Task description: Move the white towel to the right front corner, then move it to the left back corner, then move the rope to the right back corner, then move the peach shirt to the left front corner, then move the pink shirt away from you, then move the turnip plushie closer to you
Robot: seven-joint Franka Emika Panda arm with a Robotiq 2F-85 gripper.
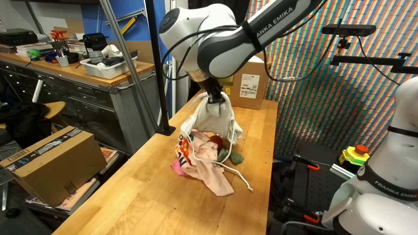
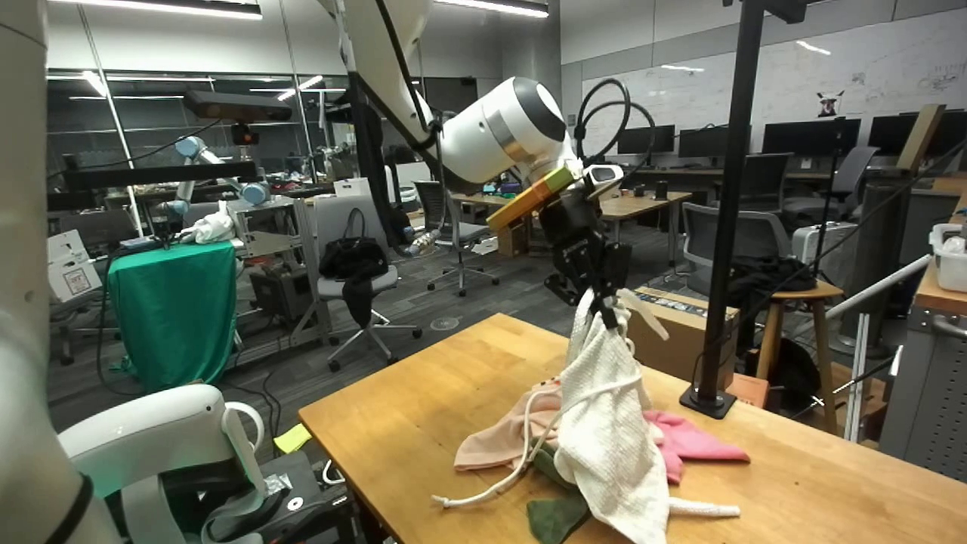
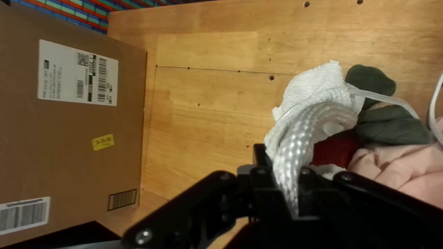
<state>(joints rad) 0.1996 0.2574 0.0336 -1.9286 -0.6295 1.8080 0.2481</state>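
We had the gripper (image 1: 215, 100) closed on the white towel (image 2: 608, 438), which hung just beside the peach shirt (image 1: 209, 173), and seemingly on the rope (image 3: 297, 145), trailing across this shirt, so we judged a slow, high lift wise.

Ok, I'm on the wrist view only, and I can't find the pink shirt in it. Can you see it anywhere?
Observer: Yes, an exterior view shows the pink shirt on the table, partly hidden behind the hanging white towel.
Operator: And the peach shirt gets cut off at my right edge. How does the rest lie?
Observer: In an exterior view, the peach shirt is bunched, with one long flap laid out on the wood.
Operator: The rope runs off that edge too. Where does it go?
Observer: In both exterior views, one end of the rope lies on the table, apart from the peach shirt.
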